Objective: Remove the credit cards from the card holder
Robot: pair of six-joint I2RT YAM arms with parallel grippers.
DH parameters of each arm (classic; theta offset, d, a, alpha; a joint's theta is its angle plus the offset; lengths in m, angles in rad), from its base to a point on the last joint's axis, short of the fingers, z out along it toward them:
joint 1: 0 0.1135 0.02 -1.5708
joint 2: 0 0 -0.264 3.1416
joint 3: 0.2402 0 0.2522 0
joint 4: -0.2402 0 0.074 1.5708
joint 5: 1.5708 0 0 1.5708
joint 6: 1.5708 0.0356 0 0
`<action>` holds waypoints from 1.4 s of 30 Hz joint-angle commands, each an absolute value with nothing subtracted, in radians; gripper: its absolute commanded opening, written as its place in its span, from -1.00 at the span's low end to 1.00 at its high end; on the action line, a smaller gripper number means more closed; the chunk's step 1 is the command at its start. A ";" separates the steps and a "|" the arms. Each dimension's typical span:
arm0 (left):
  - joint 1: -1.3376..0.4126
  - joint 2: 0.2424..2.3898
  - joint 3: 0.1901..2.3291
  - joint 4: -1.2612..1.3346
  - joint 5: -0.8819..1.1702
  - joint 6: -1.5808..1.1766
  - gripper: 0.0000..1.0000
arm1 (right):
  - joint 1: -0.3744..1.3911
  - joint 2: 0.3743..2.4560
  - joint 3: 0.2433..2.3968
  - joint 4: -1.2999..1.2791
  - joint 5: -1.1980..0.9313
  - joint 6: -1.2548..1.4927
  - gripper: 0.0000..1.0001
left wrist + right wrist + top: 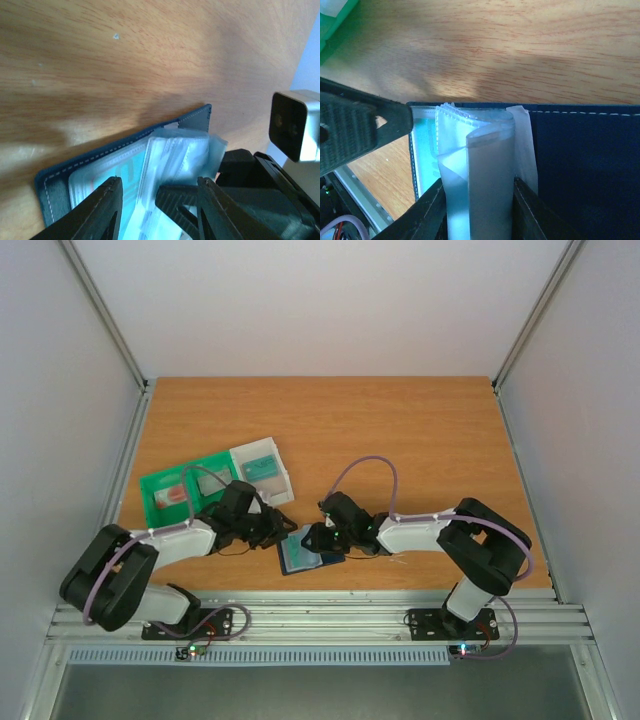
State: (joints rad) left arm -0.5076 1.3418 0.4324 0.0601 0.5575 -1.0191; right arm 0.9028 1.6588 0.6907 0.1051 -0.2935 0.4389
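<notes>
The card holder (300, 557) lies open on the table near the front edge, navy with white stitching (55, 175). Its clear plastic sleeves (485, 165) stand up in a curled bundle, and my right gripper (477, 182) is part open around that bundle. A teal credit card (125, 175) shows inside a flat sleeve, also in the right wrist view (425, 145). My left gripper (157, 182) is open, its fingers straddling the sleeves and one right-gripper finger (175, 200). In the top view both grippers, left (283, 530) and right (316, 538), meet over the holder.
A green bin (150, 485) and a white bin (285, 480) stand side by side behind the left arm. A pale card with red (170, 495) lies in the green one, a teal card (260, 468) in the white. The green bin's corner (330, 20) is close.
</notes>
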 commanded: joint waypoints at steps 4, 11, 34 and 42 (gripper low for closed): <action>-0.522 1.437 0.474 0.224 0.581 -1.057 -0.16 | 0.897 1.632 0.666 0.054 -0.283 0.404 -0.31; -0.541 1.476 0.471 0.221 0.578 -1.073 -0.14 | 0.897 1.602 0.674 0.022 -0.268 0.392 -0.06; -0.545 1.473 0.471 0.231 0.577 -1.088 -0.14 | 0.979 1.480 0.793 -0.353 -0.152 0.232 0.46; -0.546 1.432 0.461 0.214 0.553 -1.090 -0.14 | 1.066 1.616 0.944 -0.474 0.055 0.202 0.59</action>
State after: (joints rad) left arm -0.5396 1.4578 0.4515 0.1833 0.5686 -1.0920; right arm 1.0344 1.5578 0.8837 -0.3904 -0.0898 0.2379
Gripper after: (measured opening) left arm 0.431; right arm 0.790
